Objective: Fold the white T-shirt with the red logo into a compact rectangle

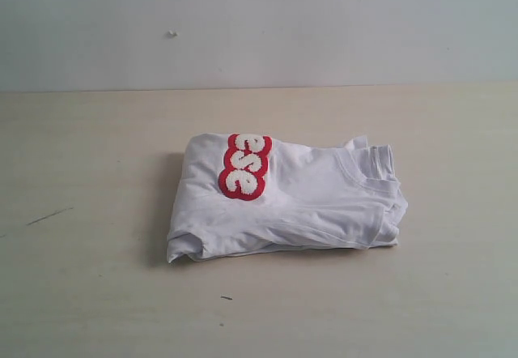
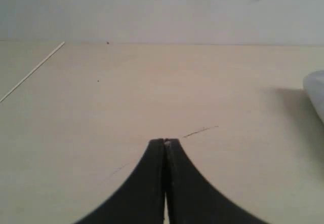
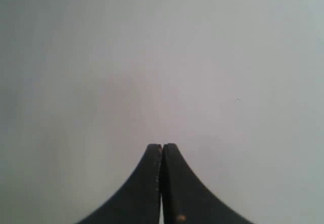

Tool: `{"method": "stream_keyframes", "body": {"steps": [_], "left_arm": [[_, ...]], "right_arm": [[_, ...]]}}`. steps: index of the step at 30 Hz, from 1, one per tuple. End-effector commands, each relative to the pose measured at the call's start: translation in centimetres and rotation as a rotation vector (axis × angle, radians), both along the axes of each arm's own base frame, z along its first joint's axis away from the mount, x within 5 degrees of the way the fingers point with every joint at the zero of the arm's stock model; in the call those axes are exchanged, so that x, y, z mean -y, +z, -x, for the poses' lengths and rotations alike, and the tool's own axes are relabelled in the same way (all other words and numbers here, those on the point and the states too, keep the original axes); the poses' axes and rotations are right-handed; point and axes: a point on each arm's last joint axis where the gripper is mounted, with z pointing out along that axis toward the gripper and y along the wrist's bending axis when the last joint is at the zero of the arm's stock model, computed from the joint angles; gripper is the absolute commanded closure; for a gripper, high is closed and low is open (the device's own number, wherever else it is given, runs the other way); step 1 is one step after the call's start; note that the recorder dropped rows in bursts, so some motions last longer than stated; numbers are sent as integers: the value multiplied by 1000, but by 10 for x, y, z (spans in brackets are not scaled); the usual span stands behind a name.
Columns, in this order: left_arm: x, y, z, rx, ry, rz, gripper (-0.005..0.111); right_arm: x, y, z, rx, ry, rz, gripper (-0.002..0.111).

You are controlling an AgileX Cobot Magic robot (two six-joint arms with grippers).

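White T-shirt (image 1: 307,204) lying folded on the table (image 1: 81,293), red logo (image 1: 245,166) showing on its top, left gripper (image 2: 165,141) and right gripper (image 3: 162,145) pinching together, empty.

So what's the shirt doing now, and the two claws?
white T-shirt: folded into a compact bundle, lying on the table.
red logo: on top of the bundle, only the letters "ese" showing.
left gripper: shut, empty.
right gripper: shut, empty.
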Motion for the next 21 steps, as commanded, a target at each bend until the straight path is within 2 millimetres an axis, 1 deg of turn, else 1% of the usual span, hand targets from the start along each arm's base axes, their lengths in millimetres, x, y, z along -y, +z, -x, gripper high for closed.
{"method": "stream_keyframes", "body": {"steps": [1,18,21], "left_arm": [[0,-1,1,-15,3,-4,107],[0,-2,1,-25,4,-6,107],[0,-2,1,-25,4,-6,107]], "right_arm": [[0,-1,0,2,-10,5,108],[0,-1,0,2,-10,5,108],[0,-1,-1,14,-31,45,108]]}}
